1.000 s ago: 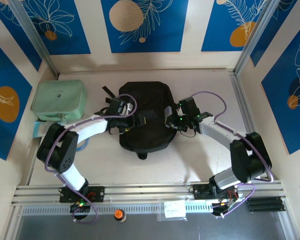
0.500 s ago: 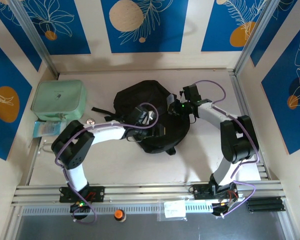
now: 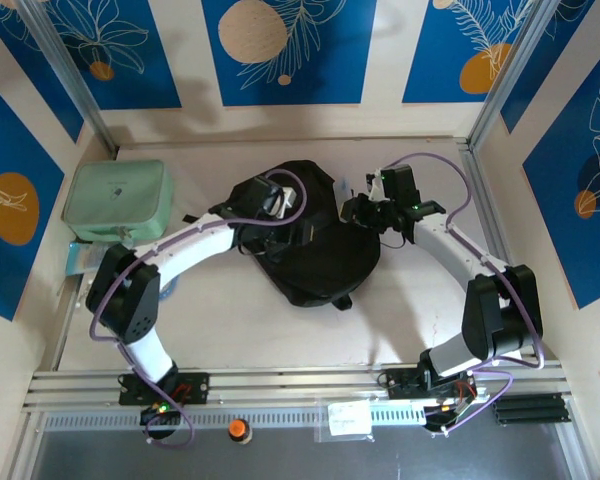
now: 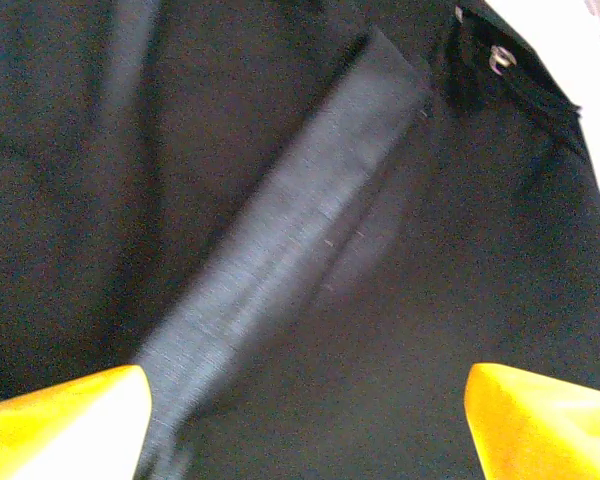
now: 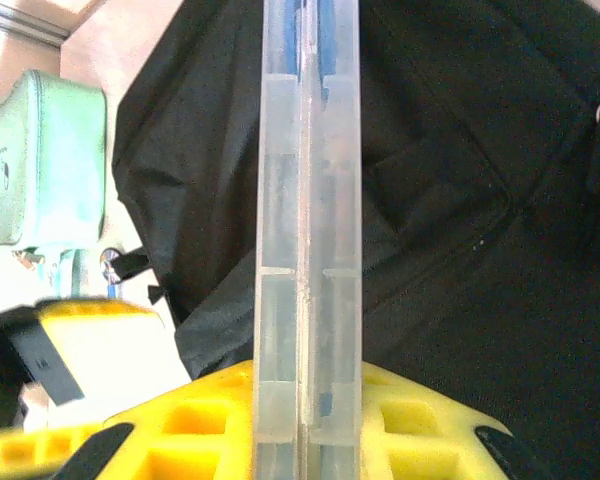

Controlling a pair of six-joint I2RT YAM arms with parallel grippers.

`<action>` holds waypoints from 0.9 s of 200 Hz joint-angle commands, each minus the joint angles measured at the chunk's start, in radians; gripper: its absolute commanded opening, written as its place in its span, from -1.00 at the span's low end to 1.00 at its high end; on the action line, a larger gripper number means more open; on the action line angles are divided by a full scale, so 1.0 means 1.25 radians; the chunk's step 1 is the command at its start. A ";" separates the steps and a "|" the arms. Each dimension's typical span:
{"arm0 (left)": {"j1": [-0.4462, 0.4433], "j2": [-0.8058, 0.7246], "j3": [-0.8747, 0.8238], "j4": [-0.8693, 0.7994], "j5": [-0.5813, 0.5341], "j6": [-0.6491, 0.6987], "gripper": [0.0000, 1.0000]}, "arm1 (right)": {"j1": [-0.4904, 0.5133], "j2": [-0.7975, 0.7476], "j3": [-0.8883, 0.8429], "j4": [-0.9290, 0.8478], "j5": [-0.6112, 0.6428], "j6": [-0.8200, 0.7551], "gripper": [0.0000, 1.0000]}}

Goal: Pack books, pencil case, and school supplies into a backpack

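Frankly, the weak spot was the mouth of the backpack (image 3: 315,255). It lay slumped in the middle of the surface (image 3: 280,335), and I could not make out any opening in it. My left fingers (image 4: 70,420) stood wide apart over its black fabric, with a flat strap (image 4: 290,240) running between them and nothing gripped. My right fingers (image 5: 210,420) were clamped on a clear plastic case (image 5: 308,200) with something blue inside, held on edge over the bag's right side. I judged that if the case went down before the fabric was pulled open, it would land on closed cloth and slide off. A grip that low on so tall a case could also let it tip. My right wrist camera gave the case edge-on and the clamp on it, which the overhead view reduced to a pale glint. The overhead view gave the bag's whole outline and the mint-green soft case (image 3: 118,200) well apart to its left. My left wrist camera alone gave the strap's weave and a small metal stud (image 4: 498,58).
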 commanded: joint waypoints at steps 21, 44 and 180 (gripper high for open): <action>0.012 0.131 0.140 -0.112 -0.011 0.118 0.34 | 0.013 -0.020 -0.028 -0.020 -0.033 0.024 -0.81; 0.011 0.165 0.163 -0.110 0.010 0.111 0.15 | 0.016 -0.020 -0.035 -0.020 -0.034 0.034 -0.81; -0.016 0.091 0.082 -0.033 0.135 0.177 -0.51 | 0.081 0.069 0.045 -0.073 -0.139 0.071 -0.84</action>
